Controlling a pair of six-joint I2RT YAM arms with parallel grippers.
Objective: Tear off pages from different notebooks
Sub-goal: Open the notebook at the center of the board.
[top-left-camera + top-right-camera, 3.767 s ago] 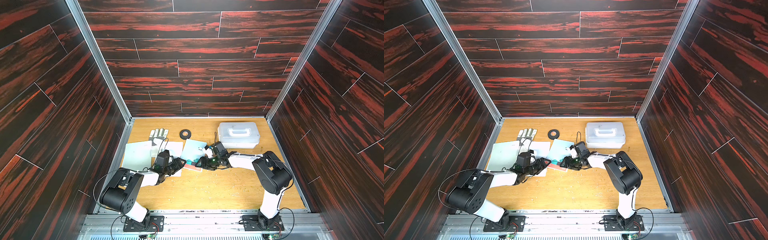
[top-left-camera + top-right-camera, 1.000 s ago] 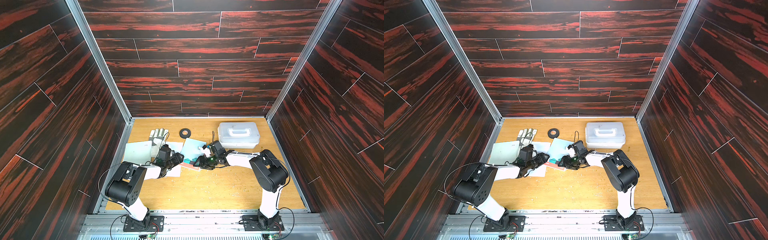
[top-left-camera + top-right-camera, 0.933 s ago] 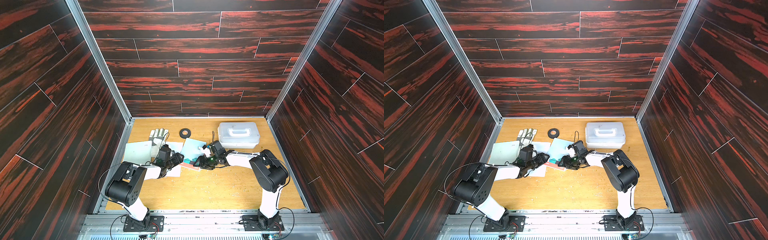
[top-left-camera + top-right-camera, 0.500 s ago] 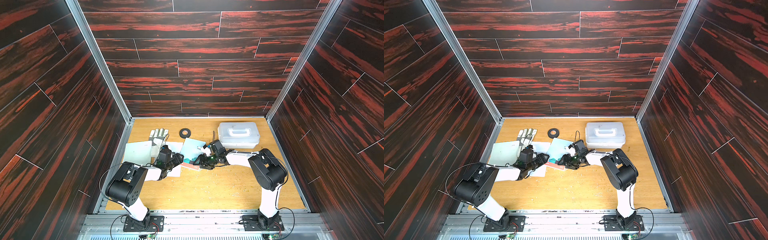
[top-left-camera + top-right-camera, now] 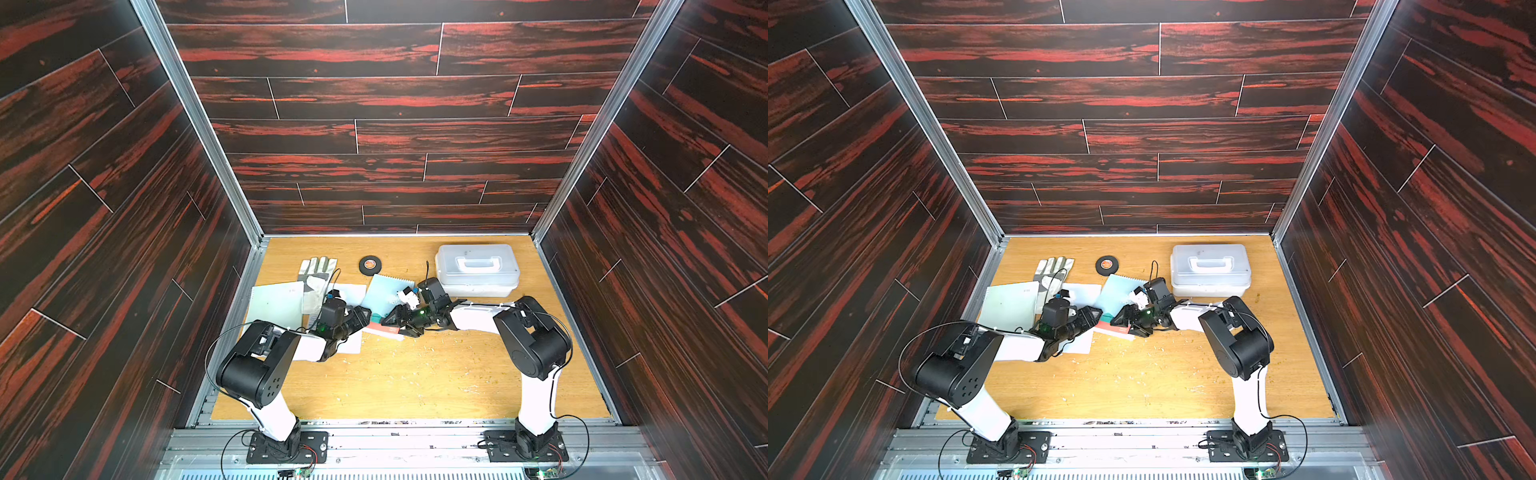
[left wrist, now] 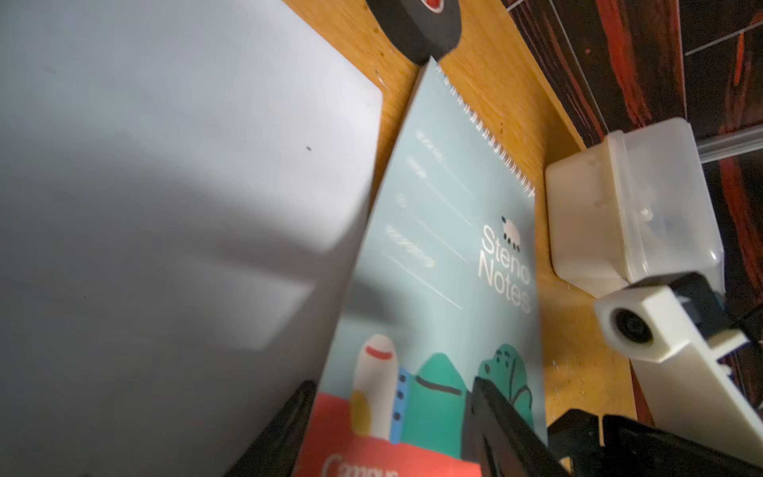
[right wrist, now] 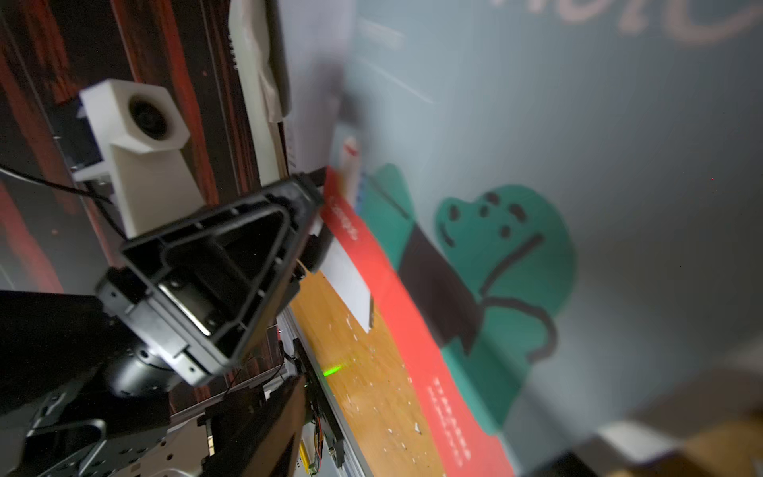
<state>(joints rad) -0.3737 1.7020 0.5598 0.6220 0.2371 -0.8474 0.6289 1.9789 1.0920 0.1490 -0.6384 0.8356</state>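
At the small notebook [image 5: 384, 295], left gripper [image 5: 362, 320] and right gripper [image 5: 395, 326] fingers stand apart, tips partly hidden.

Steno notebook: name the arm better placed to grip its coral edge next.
Right, probably. The right pincer is open with the coral edge of the Steno notebook between its jaws; the left pincer sits beside that edge.
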